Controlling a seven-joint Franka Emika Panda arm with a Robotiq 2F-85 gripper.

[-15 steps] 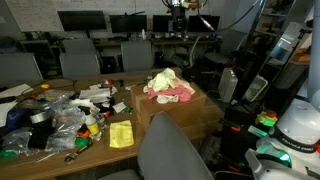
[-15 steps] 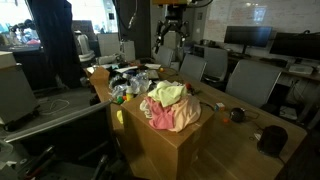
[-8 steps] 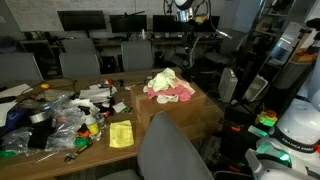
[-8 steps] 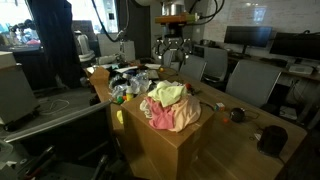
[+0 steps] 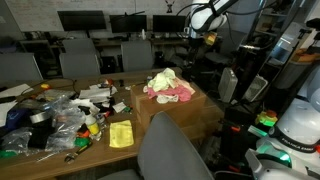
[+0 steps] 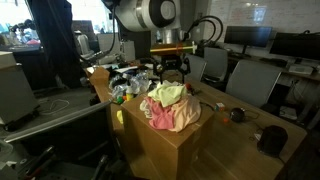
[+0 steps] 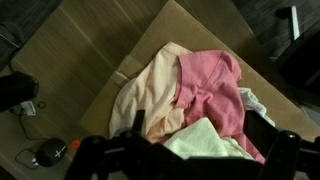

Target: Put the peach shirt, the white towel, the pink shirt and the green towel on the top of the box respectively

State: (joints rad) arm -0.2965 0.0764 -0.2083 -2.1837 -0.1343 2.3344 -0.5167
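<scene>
Hovering over the box (image 7: 80, 60). Gripper (image 6: 172, 74) is pointing down, jaws spread wide, nothing between them.

All four cloths are lying heaped on the box top. Wrist view:
- The peach shirt (image 7: 150, 95) is touching the pink shirt (image 7: 212, 90) along one side.
- The green towel (image 7: 198, 140) is lying over both at the edge nearest my jaws.
- The white towel (image 7: 256, 100) is only peeking out beyond the pink one.

The heap is sitting below me and a little ahead. Its long axis is running crosswise, peach end to white end, roughly in line with my jaw opening. In an exterior view I am hanging just behind the heap, above it and apart from it.

The arm is reaching in from high up, elbow bent, wrist turned down.

Judgement: I am approaching the heap, not finishing a placing. Any next move is calling for going on down to the heap and grasping a cloth.
</scene>
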